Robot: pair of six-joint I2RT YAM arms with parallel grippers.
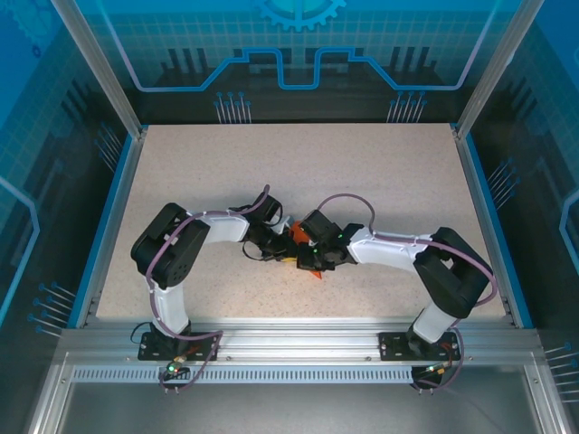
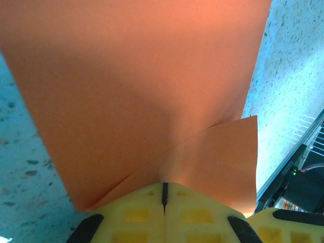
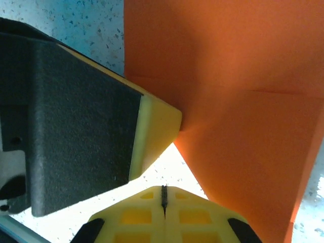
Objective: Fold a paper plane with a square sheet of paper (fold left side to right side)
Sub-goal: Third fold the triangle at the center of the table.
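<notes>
The square sheet of paper [image 1: 314,272] is a creased bright orange shape at the table's middle, mostly covered by both wrists in the top view. In the left wrist view the paper [image 2: 142,76] spreads ahead with one folded flap, and it puckers where my left gripper [image 2: 164,186] is shut on its near edge. My right gripper [image 3: 164,190] is shut on nothing, with bare table past its tip. The paper [image 3: 238,101] lies just to its right. The left gripper's yellow finger [image 3: 157,126] meets the paper's edge a short way ahead of it.
The speckled beige table [image 1: 362,172] has open room behind and to both sides of the arms. Blue rims run along its left and right sides. An aluminium rail [image 1: 298,339] crosses the near edge, and translucent blue walls enclose the cell.
</notes>
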